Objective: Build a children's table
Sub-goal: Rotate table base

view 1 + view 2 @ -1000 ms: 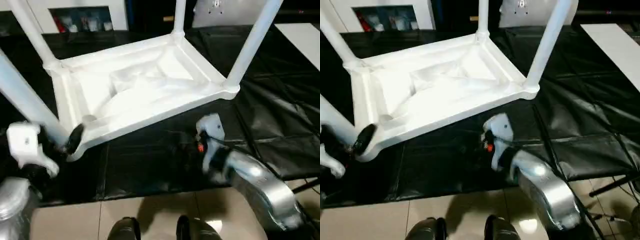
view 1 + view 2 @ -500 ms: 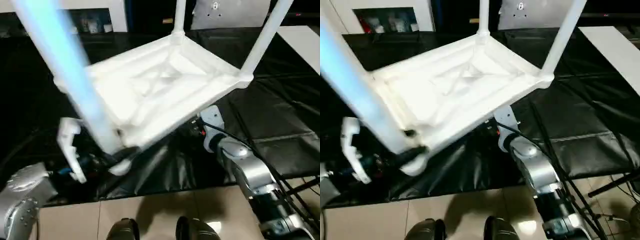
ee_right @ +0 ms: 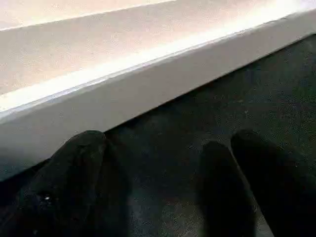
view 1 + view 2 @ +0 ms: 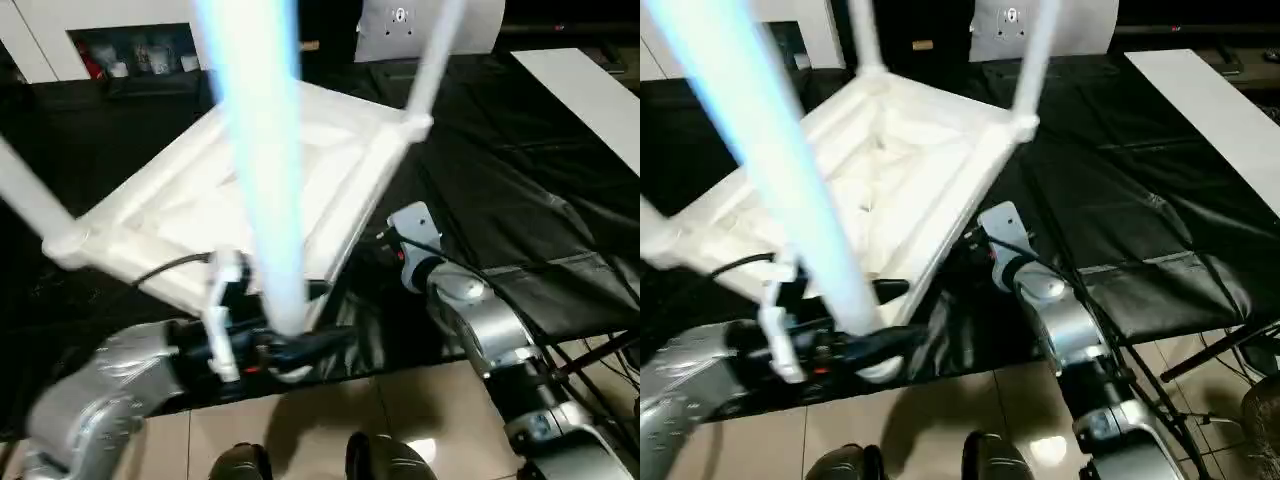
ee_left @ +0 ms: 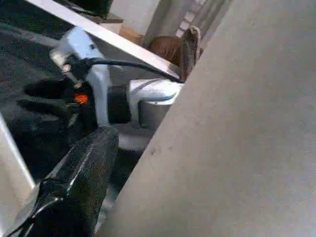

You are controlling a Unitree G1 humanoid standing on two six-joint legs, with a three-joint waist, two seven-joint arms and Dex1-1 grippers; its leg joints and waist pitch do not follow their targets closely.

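Note:
The white children's table is upside down over the black cloth, its tube legs pointing up. The nearest leg rises right in front of me. My left gripper is shut on that leg's base at the near corner socket, one black finger lying against the leg. My right gripper is open just under the table's right rim, with only black cloth between its fingers. Its white wrist block sits beside that edge.
A black cloth covers the work surface under the table. A flat white board lies at the far right and a white cabinet stands at the back. My feet stand on tiles; cables trail at the right.
The table has swung round, its near corner moving right and nearer to me with my left gripper on the leg base. My right gripper has moved in under the right rim.

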